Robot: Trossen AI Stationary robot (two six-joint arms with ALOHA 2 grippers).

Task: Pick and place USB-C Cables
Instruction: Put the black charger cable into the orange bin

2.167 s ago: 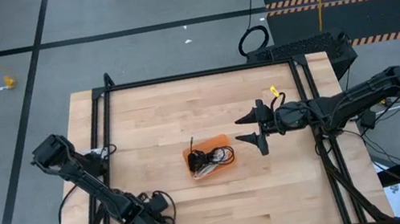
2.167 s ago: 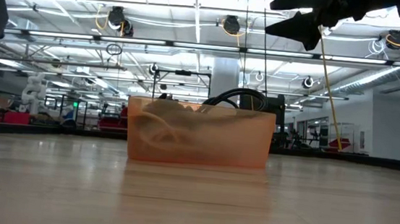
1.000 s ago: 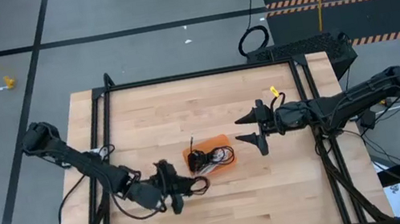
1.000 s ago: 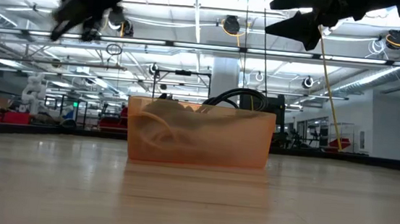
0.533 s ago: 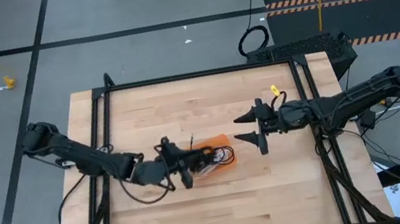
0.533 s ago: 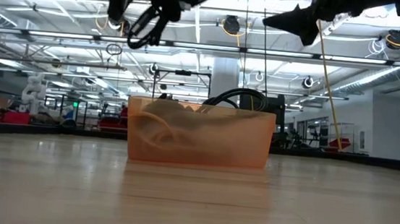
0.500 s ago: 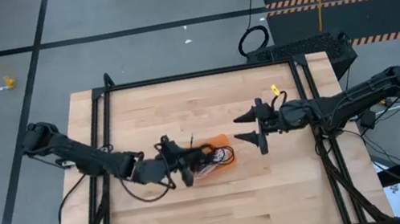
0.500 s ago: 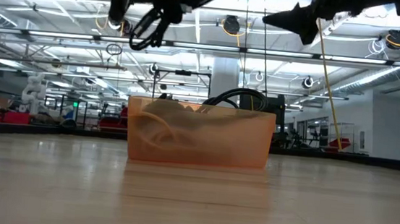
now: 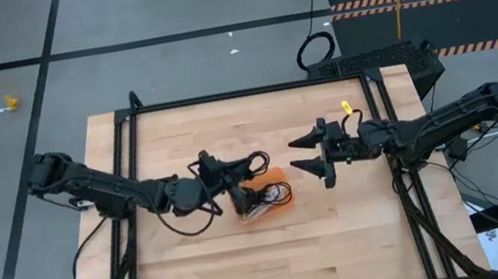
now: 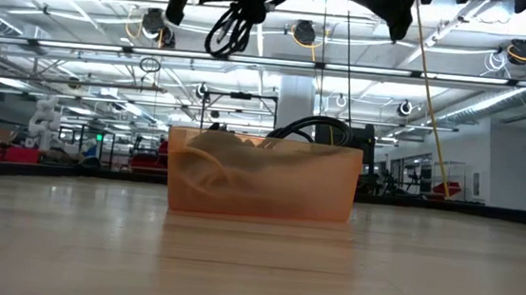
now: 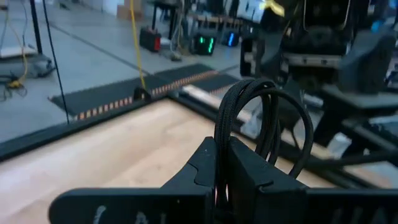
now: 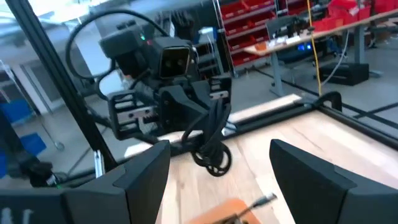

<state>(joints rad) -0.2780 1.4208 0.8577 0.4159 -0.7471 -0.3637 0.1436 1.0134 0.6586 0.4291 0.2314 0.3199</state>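
L gripper (image 9: pixel 231 170), jaws clamped on a coiled black USB-C cable (image 9: pixel 251 165), has swung in from the near-left corner over the last couple of secs and now hangs high, above the far-left edge of the translucent orange plastic tray (image 9: pixel 276 173) at table centre; probably carry nearly done, drop next. Coil hangs as a long loop, long axis roughly vertical in low view, drooping toward tray. R gripper (image 9: pixel 304 153), fingers apart and empty, waits right of tray, shifted slightly.
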